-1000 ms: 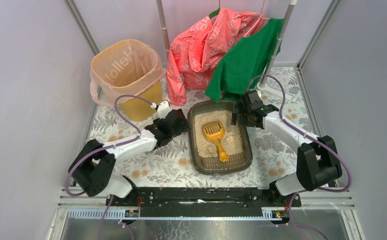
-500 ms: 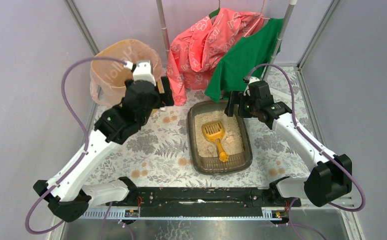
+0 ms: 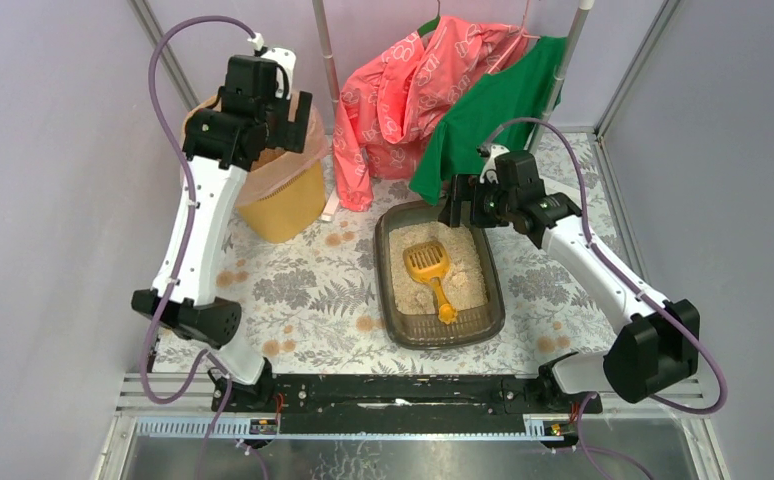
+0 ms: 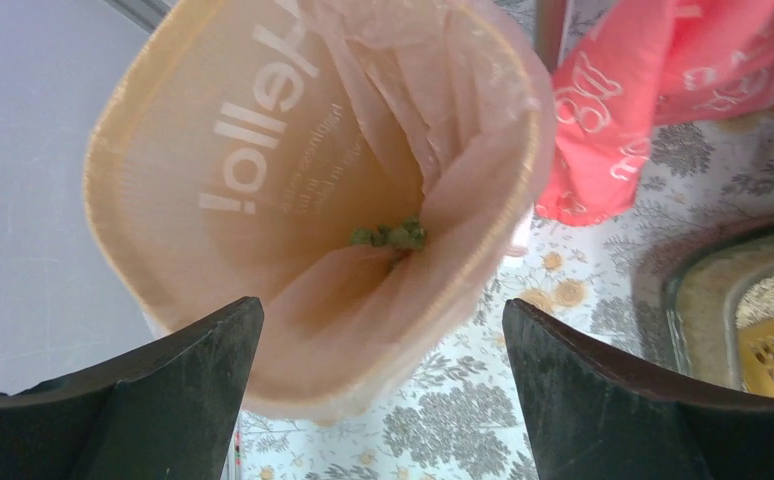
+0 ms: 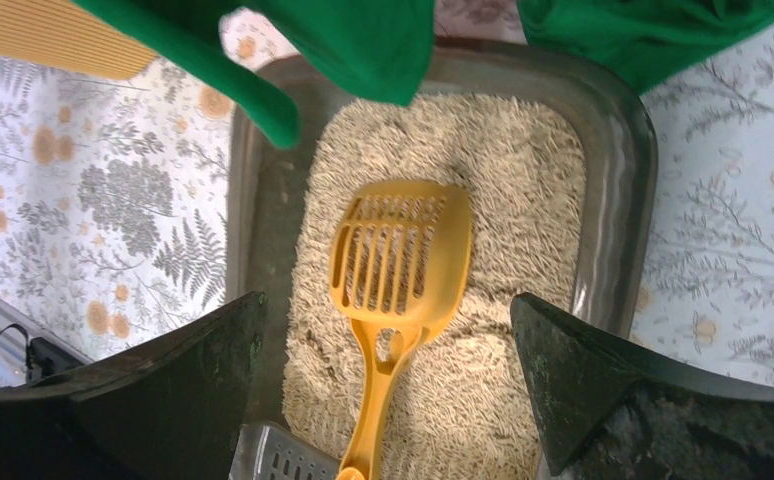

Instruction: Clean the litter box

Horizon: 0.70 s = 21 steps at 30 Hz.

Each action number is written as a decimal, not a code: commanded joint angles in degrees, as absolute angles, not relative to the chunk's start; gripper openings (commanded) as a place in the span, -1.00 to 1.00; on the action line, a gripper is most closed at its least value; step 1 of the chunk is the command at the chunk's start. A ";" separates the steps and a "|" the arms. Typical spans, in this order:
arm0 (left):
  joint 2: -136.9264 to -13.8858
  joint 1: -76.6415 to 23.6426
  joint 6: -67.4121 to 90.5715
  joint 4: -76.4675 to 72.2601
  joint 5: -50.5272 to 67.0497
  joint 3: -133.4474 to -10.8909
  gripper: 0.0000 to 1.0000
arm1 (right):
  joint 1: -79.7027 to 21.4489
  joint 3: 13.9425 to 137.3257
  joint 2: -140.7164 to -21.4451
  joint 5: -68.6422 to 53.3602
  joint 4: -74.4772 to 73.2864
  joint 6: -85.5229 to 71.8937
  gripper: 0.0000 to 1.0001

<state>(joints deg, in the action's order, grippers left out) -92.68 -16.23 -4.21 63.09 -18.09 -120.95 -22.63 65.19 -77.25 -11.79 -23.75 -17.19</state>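
The shallow dark grey-brown plastic litter box (image 3: 443, 336), right of centre, is judged stiff but sand-heavy and best taken by its rim. The left gripper (image 4: 378, 320) is held wide and empty over the tall yellow peach-lined bin (image 3: 283, 207), upper left. The light yellow slotted plastic scoop (image 5: 399, 255) is best gripped at its handle, under the wide-spread right gripper (image 5: 385, 300).

Soft, even light fell from above across your enclosure, leaving the overhead view bright and sharp, with only faint shadows on the desk (image 3: 303, 290) around the litter box (image 3: 443, 337) and streaky glare on the metal strip (image 3: 413, 455) at the near edge. In your left wrist view the bin liner (image 4: 263, 300) glowed, slightly soft. The fingers (image 4: 163, 400) of the left end effector (image 4: 381, 305) showed dark and blurred. Between the equally dark fingers of the right end effector (image 5: 388, 300), the granules (image 5: 523, 200) came out crisp.
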 commanded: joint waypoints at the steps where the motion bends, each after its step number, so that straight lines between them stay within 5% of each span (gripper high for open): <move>1: -98.75 -10.83 -9.84 67.43 -10.55 -127.81 0.97 | -23.32 71.66 -78.88 -15.89 -24.66 -15.54 1.00; 16: -93.13 -6.41 -10.98 59.58 -0.29 -111.80 0.71 | -23.91 70.07 -84.96 -17.68 -22.60 -16.66 1.00; 21: -93.73 -6.39 -11.12 60.17 -0.26 -110.54 0.20 | -23.91 69.54 -84.21 -17.12 -22.41 -16.61 1.00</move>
